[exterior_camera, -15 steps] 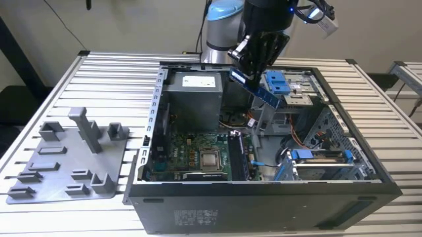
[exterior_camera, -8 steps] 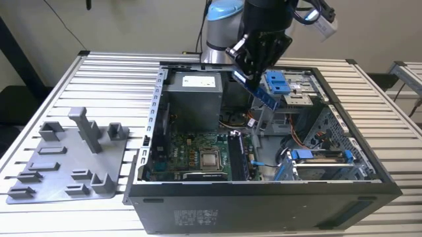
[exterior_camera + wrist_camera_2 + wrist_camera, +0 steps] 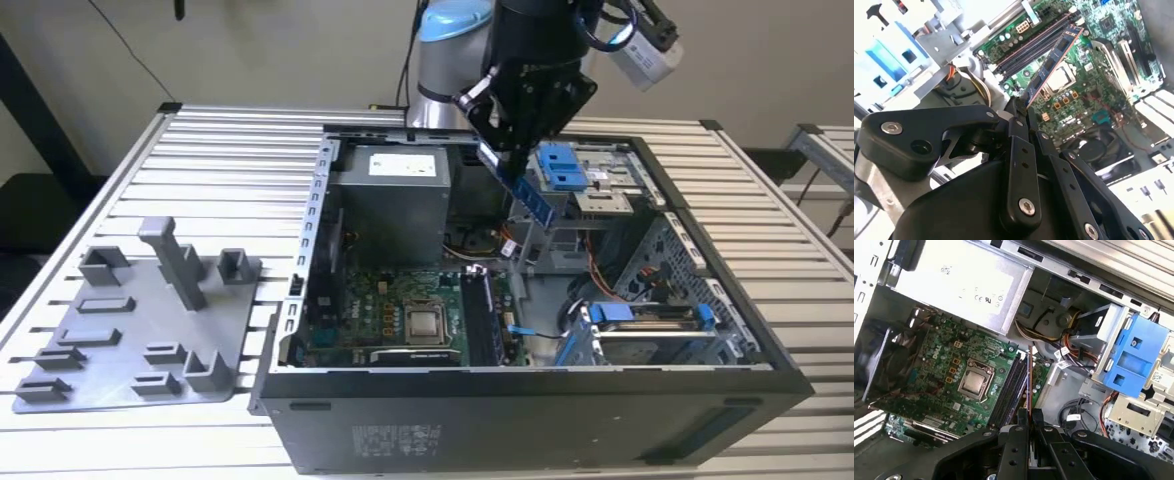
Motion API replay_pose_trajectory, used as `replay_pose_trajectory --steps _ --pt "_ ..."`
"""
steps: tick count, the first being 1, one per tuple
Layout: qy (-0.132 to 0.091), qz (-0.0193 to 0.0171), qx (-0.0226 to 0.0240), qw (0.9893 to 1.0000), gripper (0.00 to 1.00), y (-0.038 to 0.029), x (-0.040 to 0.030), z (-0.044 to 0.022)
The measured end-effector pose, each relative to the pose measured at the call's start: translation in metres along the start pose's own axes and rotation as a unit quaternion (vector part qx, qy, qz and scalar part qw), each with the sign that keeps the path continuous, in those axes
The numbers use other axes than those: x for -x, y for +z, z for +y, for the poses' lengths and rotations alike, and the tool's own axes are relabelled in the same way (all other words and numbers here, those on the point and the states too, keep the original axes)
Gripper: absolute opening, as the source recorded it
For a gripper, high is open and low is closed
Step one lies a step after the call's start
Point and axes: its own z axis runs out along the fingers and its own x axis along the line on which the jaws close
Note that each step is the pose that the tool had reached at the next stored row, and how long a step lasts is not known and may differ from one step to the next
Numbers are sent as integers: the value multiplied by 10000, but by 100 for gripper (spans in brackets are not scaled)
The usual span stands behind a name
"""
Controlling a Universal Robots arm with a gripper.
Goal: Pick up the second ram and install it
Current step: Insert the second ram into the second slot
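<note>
Above the open black computer case [image 3: 534,425] on the white slatted table [image 3: 214,150], the black end effector [image 3: 514,148] is clamped on the second ram [image 3: 533,192], a long, thin, dark memory stick held tilted in the air over the green motherboard [image 3: 387,305]. A blue plastic drive bracket [image 3: 562,166] stands just beside the stick, and a grey metal power supply box [image 3: 390,195] stands on its other side. In the first wrist view the stick's edge runs alongside the long black memory slots [image 3: 1010,390], near the silver square processor [image 3: 974,382]. A grey plastic holder tray [image 3: 134,345] sits well apart.
</note>
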Motion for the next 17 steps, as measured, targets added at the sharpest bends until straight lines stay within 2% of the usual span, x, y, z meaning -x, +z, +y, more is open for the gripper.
replay_pose_trajectory --steps 4,8,13,17 --pt "347 1 -10 9994 14 1 0 0" --pt "687 1 -20 9976 14 3 0 0" --pt "1116 1 -33 9938 14 5 0 0" --pt "1448 2 -42 9895 14 5 0 0"
